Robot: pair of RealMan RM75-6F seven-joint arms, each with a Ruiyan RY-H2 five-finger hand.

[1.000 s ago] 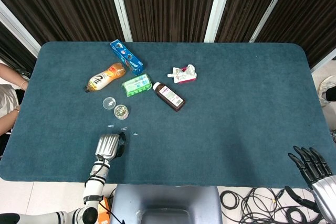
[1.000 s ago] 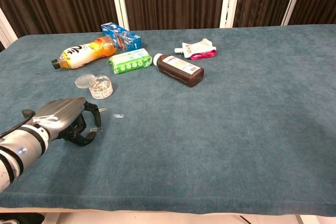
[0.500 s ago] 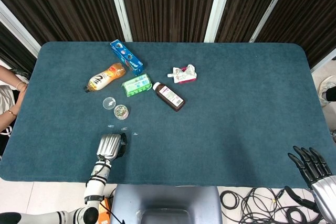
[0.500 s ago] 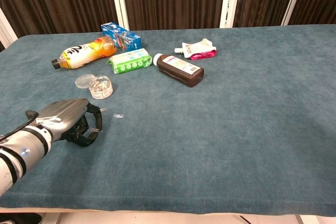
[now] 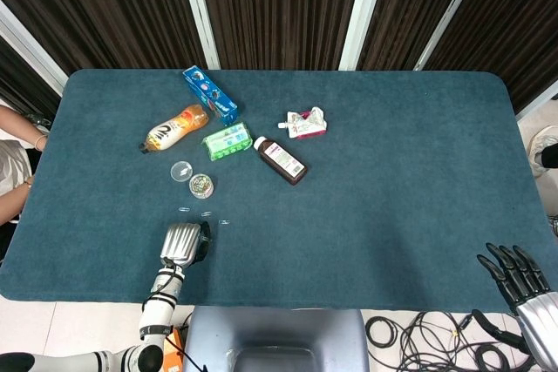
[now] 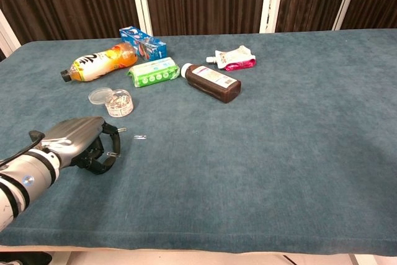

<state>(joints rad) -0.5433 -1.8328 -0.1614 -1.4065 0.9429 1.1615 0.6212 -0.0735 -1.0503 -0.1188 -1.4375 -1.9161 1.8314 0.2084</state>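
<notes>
While the left hand [image 6: 84,144] rests knuckles-up on the surface [image 6: 279,141] near its front left corner, its fingers are curled under and seem to pinch a small paper clip [image 6: 112,152], though the clip is too small to be sure. Another paper clip [image 6: 140,136] lies just beside the hand toward the middle, and a small round clear container [image 6: 119,102] with its lid [image 6: 98,95] alongside sits a little further back. The right hand [image 5: 519,274] hangs off the front right corner with its fingers spread and nothing in them.
</notes>
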